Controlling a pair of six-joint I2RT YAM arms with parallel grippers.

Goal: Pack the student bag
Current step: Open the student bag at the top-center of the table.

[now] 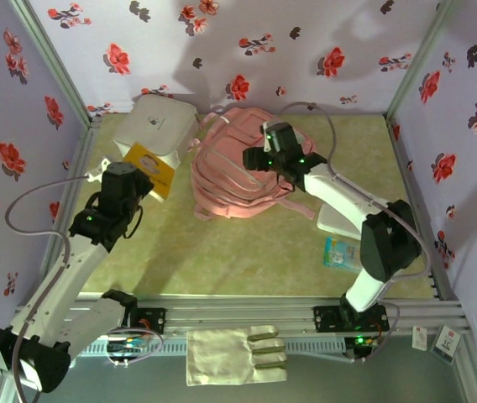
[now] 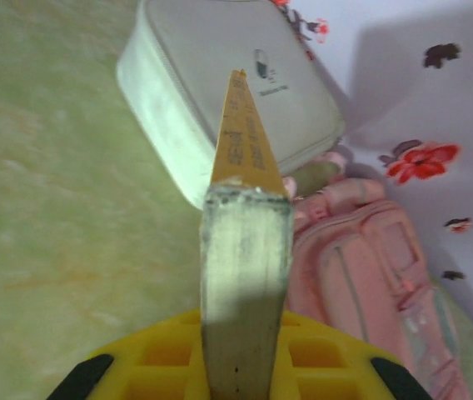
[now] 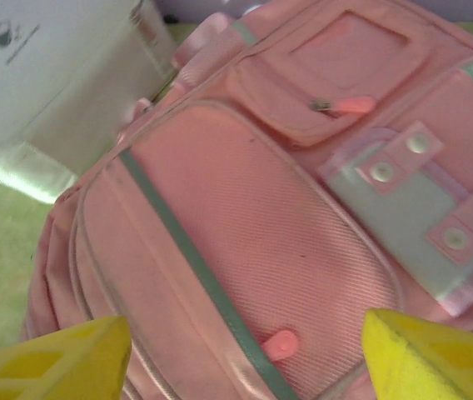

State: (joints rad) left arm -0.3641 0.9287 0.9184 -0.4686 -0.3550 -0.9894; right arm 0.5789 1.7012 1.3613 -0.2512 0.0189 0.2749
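The pink student bag (image 1: 234, 172) lies flat, front pockets up, at the back middle of the worktop (image 1: 222, 252), one end just beside a white box (image 1: 156, 124). The right gripper (image 3: 245, 358) hovers over the bag's large front pocket, its fingers spread wide with nothing between them. The left gripper (image 1: 140, 179), left of the bag, is clamped narrow on a thin yellow book (image 1: 156, 164), held edge-on in front of the white box.

The bag's slack, creased fabric suggests it is soft and fairly light. It is likely to fold and drag rather than keep its shape. The pink zip pull (image 3: 282, 343) at the pocket's lower edge, or a pinch of cloth along a seam, looks like the surest hold. No compartment shows open, so a zip probably has to be drawn before the book can go in.

A small teal packet (image 1: 339, 252) lies by the right arm.
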